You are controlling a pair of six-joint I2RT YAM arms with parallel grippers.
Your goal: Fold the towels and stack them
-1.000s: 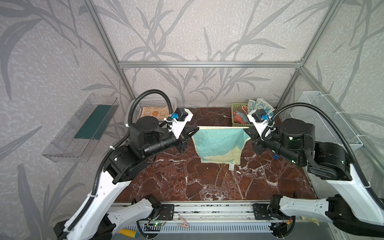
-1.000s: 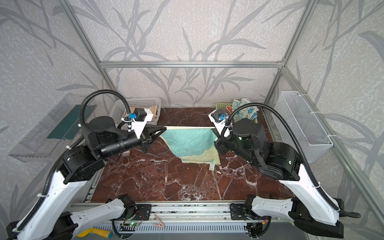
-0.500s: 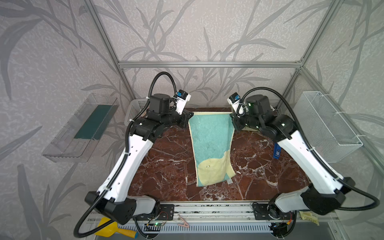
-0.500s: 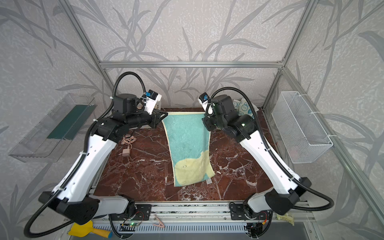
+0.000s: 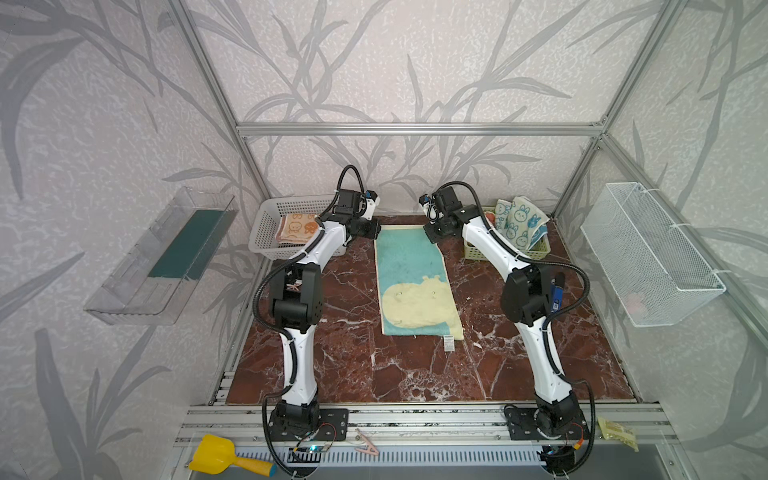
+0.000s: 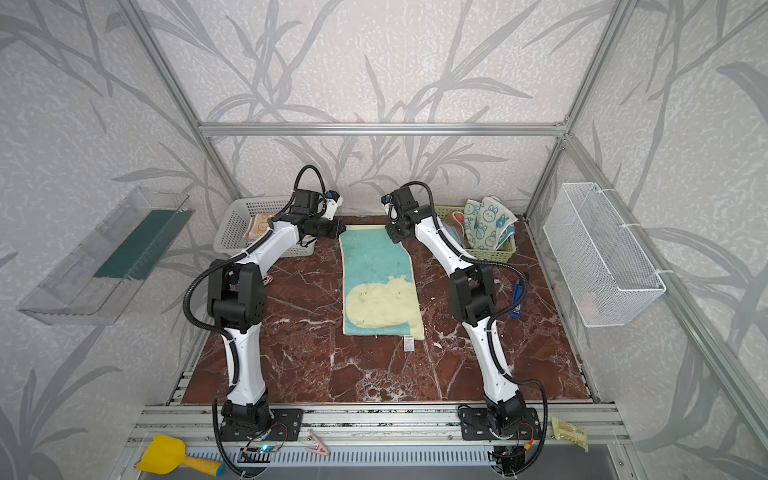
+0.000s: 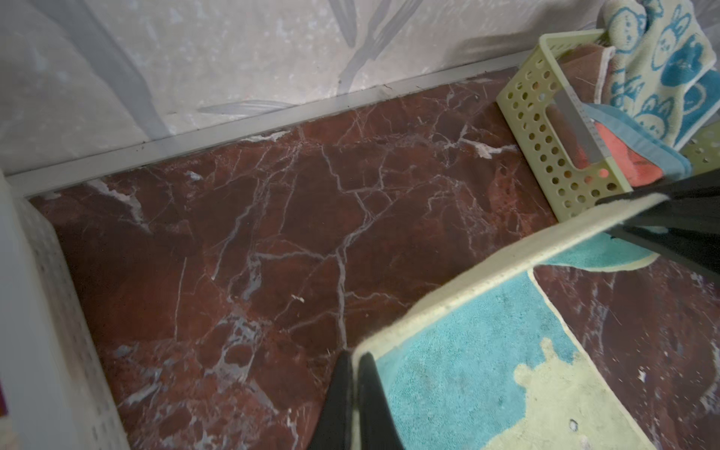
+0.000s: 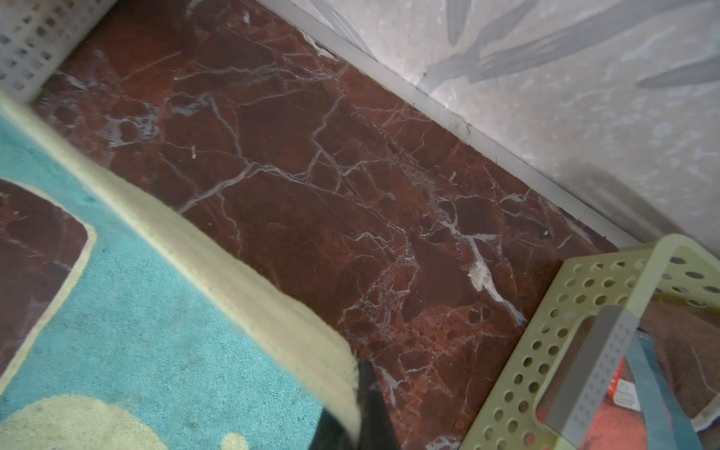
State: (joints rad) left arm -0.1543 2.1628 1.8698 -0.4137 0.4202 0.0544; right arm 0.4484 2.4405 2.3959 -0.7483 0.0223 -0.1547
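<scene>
Two grippers share one towel: the left gripper (image 5: 373, 231) is clenched on the far left corner of the teal terry towel with a cream hippo (image 5: 409, 266), and the right gripper (image 5: 430, 237) is clenched on its far right corner. In the left wrist view the black fingertips (image 7: 343, 374) pinch the cream hem with no gap between them; in the right wrist view the right gripper's dark fingertips (image 8: 368, 383) bite the hem the same way.

In both top views the teal terry towel with a cream hippo (image 6: 374, 259) lies lengthwise down the middle of the red-brown marble bench (image 5: 415, 374); its hippo half rests flat toward the near edge, and a small white label (image 5: 448, 343) sticks out at its near right corner. Both wrist views show the far hem raised a little off the marble between the two grippers.

At the far left corner of the bench stands a white perforated plastic basket (image 5: 266, 214); a folded orange terry towel with bunnies (image 5: 296, 227) lies inside it.

At the far right corner stands a green perforated plastic basket (image 5: 537, 248); a white terry towel with blue bunnies (image 5: 521, 219) spills over its rim, and the left wrist view shows a brown terry towel (image 7: 584, 72) and an orange towel with a blue border (image 7: 627, 159) crumpled inside it too.
</scene>
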